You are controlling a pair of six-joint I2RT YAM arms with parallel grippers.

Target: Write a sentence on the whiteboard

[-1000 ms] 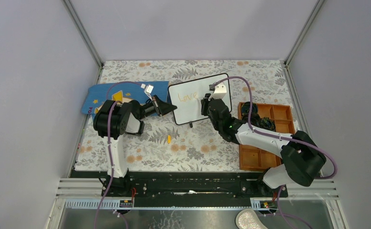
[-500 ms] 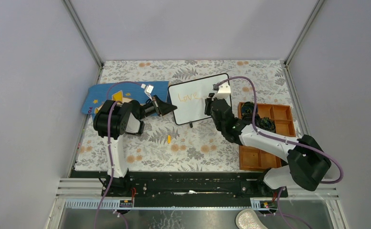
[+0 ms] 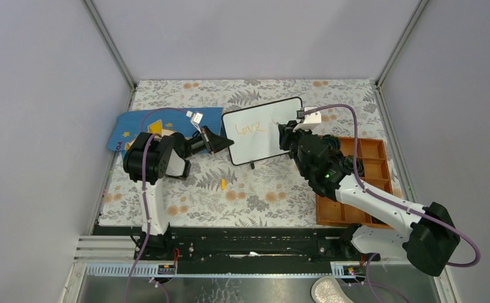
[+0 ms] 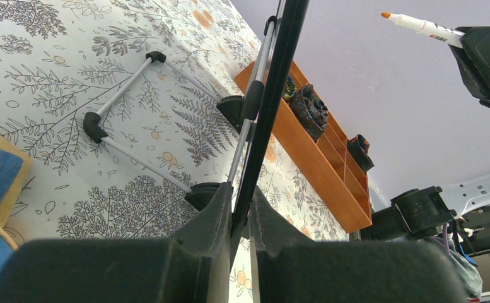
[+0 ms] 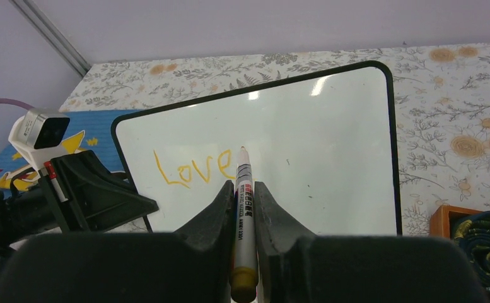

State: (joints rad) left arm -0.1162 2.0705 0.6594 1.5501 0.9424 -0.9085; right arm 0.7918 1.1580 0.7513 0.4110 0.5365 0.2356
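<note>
The whiteboard (image 3: 274, 144) stands tilted on the flowered table, white with a thin black frame (image 5: 390, 126). One orange word of the sentence, "Love" (image 3: 250, 128), sits at its upper left (image 5: 192, 169). My left gripper (image 3: 225, 144) is shut on the board's left edge, the black frame pinched between its fingers (image 4: 241, 192). My right gripper (image 3: 286, 134) is in front of the board's right half, shut on a white marker (image 5: 245, 208) with an orange tip. In the left wrist view the marker (image 4: 419, 25) hangs clear of the board's face.
An orange compartment tray (image 3: 368, 151) with dark rolled items lies right of the board, under my right arm. A blue mat (image 3: 135, 123) lies behind my left arm. A small orange cap (image 3: 223, 184) rests on the table. The board's wire stand (image 4: 122, 113) spreads behind it.
My right gripper has moved right along the board with the marker; the right arm has swung outward. The left gripper and board have not moved.
</note>
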